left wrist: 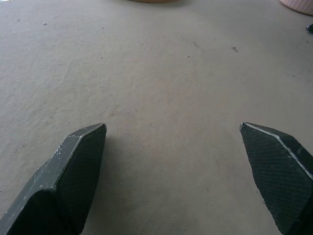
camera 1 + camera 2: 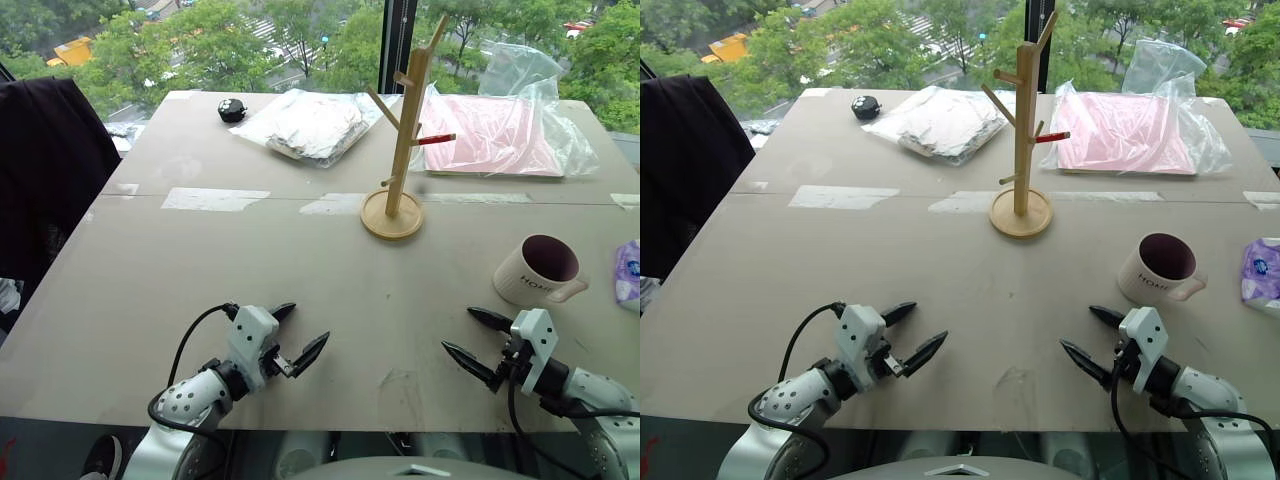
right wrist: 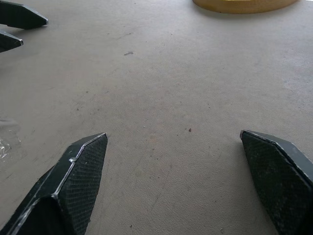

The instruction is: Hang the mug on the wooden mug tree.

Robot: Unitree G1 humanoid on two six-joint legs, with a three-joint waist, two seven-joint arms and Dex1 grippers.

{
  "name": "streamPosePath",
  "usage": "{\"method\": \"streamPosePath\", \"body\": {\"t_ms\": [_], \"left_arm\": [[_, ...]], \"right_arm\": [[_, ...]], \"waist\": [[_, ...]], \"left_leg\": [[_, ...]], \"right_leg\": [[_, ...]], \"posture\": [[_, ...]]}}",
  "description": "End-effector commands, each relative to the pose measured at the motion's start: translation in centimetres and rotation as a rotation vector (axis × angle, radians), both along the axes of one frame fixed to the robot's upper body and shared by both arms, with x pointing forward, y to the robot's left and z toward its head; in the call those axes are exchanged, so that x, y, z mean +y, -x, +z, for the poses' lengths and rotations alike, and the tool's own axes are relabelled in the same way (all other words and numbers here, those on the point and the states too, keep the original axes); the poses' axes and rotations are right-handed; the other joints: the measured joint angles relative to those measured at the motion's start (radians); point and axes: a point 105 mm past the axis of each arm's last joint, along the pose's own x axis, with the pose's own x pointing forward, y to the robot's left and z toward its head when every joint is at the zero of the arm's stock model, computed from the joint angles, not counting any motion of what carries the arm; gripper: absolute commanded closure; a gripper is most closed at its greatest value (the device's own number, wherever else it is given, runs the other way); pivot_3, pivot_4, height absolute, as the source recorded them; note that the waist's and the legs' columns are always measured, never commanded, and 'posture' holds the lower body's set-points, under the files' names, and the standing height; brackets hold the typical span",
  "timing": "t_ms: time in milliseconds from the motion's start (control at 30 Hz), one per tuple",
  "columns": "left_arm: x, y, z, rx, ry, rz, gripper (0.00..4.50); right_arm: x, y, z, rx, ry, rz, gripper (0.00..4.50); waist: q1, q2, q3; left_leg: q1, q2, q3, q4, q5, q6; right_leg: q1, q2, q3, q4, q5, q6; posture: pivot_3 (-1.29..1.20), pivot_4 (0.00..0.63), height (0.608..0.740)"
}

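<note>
Both my pincers, left gripper [image 2: 296, 343] and right gripper [image 2: 478, 344], hover spread and empty; from the head view, the mug [image 2: 540, 271] stands upright just beyond my right gripper, white with a maroon inside, its handle turned to the right, so a careless pinch on the rim could tip it. My right wrist view shows the wooden mug tree [image 3: 244, 5] far ahead, where a clumsy swing might topple it.
</note>
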Motion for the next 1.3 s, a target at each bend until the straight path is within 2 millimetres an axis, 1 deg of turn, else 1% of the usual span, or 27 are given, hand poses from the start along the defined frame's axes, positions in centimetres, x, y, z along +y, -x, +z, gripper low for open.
{"method": "streamPosePath", "body": {"t_ms": [33,133,667,733,833,933,1033,1133,1233,1300], "left_arm": [[-0.7,0.7,0.0,0.019,0.019,-0.042,0.0],[-0.9,0.8,0.2,0.02,0.045,-0.07,0.0],[-1.4,0.4,0.4,0.024,0.052,-0.135,0.0],[-2.1,0.5,0.9,0.013,0.036,-0.192,0.0],[-3.5,-0.1,2.9,-0.024,0.036,-0.286,0.0],[-4.4,-0.9,4.6,-0.038,0.053,-0.33,0.0],[-5.4,-1.1,5.8,-0.049,0.034,-0.409,0.0],[-6.9,-1.1,8.0,-0.082,0.058,-0.5,0.0],[-8.3,-0.4,9.8,-0.098,0.084,-0.605,0.0],[-8.8,0.1,10.3,-0.096,0.072,-0.665,0.0]], "right_arm": [[-0.1,0.2,0.4,-0.016,0.0,-0.003,0.12],[-0.1,0.2,0.4,-0.022,0.003,-0.009,0.12],[-0.3,0.4,0.7,-0.038,0.001,-0.05,0.12],[-0.7,0.7,0.8,-0.037,0.002,-0.07,0.12],[-2.1,1.2,1.0,-0.035,-0.002,-0.145,0.12],[-3.8,1.7,1.5,-0.032,-0.008,-0.236,0.12],[-5.8,2.5,1.5,-0.019,0.031,-0.302,0.12],[-8.0,3.1,1.8,-0.008,0.054,-0.381,0.12],[-10.7,2.6,2.4,-0.028,0.07,-0.503,0.12],[-12.6,2.0,2.8,-0.054,0.079,-0.599,0.12]], "waist": [[0.0,0.0,0.0],[0.002,0.0,0.0],[0.014,0.0,0.0],[0.015,0.0,0.0],[0.021,0.0,0.0],[0.016,0.0,0.0],[0.01,0.001,0.0],[0.012,0.001,0.001],[0.013,0.0,0.001],[0.012,0.001,0.001]], "left_leg": [[0.0,0.0,0.0,0.0,0.0,0.0],[0.0,0.0,0.0,0.0,0.0,0.0],[0.0,0.0,0.0,0.0,0.0,0.0],[0.0,0.0,0.0,0.0,0.0,0.0],[-0.001,0.0,0.0,0.0,0.0,0.0],[-0.001,0.0,0.0,0.0,0.0,0.0],[-0.001,0.0,0.0,0.0,0.0,0.0],[-0.001,0.0,0.0,0.0,0.0,0.0],[-0.001,0.0,0.0,0.0,0.0,0.0],[0.0,0.0,0.001,0.001,0.0,0.0]], "right_leg": [[0.0,0.0,0.0,0.0,0.0,0.0],[0.0,0.0,0.0,0.0,0.0,-0.001],[0.0,0.0,0.0,0.0,-0.001,0.001],[0.0,0.0,0.0,0.0,-0.001,0.001],[0.0,0.0,-0.001,0.0,-0.001,0.001],[0.0,0.0,0.0,0.0,-0.001,0.001],[0.0,0.001,0.0,0.0,0.001,-0.001],[0.0,0.002,0.0,0.0,0.001,-0.001],[0.0,0.002,0.001,0.0,0.0,0.0],[0.0,0.002,0.001,0.0,0.0,0.0]], "posture": [[0.0,0.15,0.74],[0.0,0.15,0.74],[0.0,0.15,0.74],[0.0,0.15,0.74],[0.0,0.15,0.74],[0.0,0.15,0.74],[0.0,0.15,0.74],[0.0,0.15,0.74],[0.0,0.15,0.74],[0.0,0.15,0.74]]}}
